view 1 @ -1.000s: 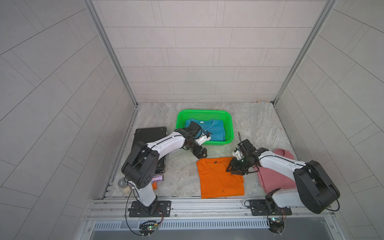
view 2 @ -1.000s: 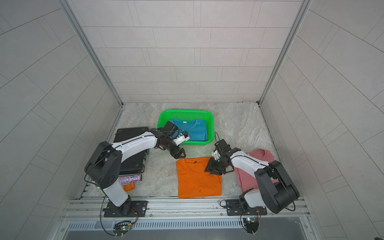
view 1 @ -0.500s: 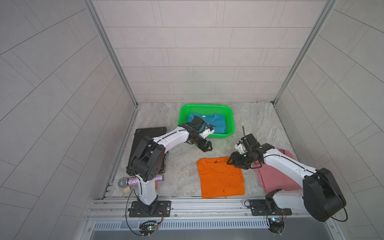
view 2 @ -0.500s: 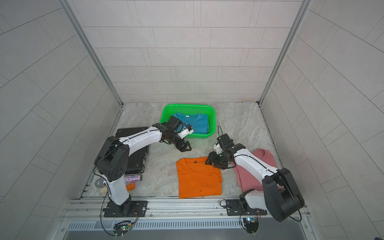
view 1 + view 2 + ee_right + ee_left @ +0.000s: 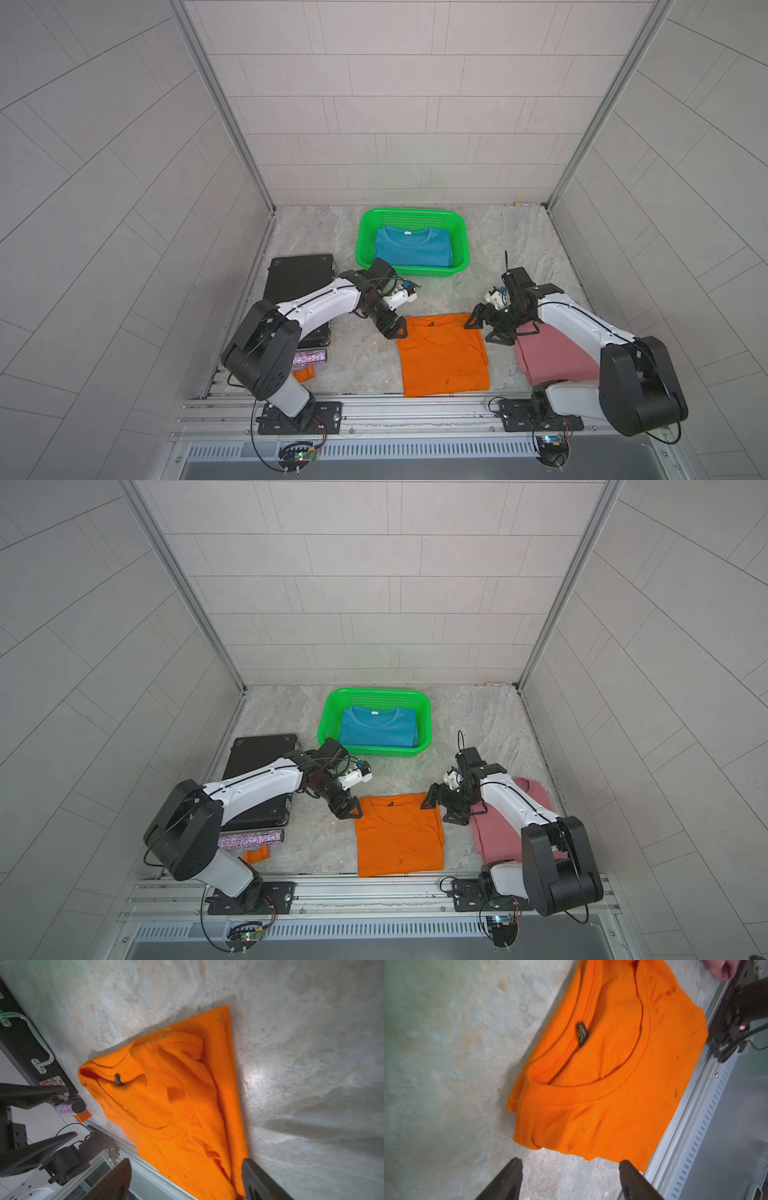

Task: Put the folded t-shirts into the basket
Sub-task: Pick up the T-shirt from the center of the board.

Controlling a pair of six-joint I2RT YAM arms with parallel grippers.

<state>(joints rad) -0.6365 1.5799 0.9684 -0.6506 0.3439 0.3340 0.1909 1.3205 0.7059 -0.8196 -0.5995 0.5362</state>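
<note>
The orange t-shirt (image 5: 623, 1076) is soft cloth, not shiny, with small creases and a few dark specks. Its neck band has neat stitching. The blue t-shirt (image 5: 411, 251) and the pink t-shirt (image 5: 552, 357) are the same dull, soft cloth. The basket (image 5: 363, 245) is smooth plastic, a bit shiny, its walls full of little holes. The surface (image 5: 498, 245) looks like rough gray stone. The black case (image 5: 297, 274) is dull, with a shiny metal handle (image 5: 41, 1041). A purple tube (image 5: 251, 838) glitters — the rail (image 5: 415, 409) along the surface's front edge is dull silver metal.
</note>
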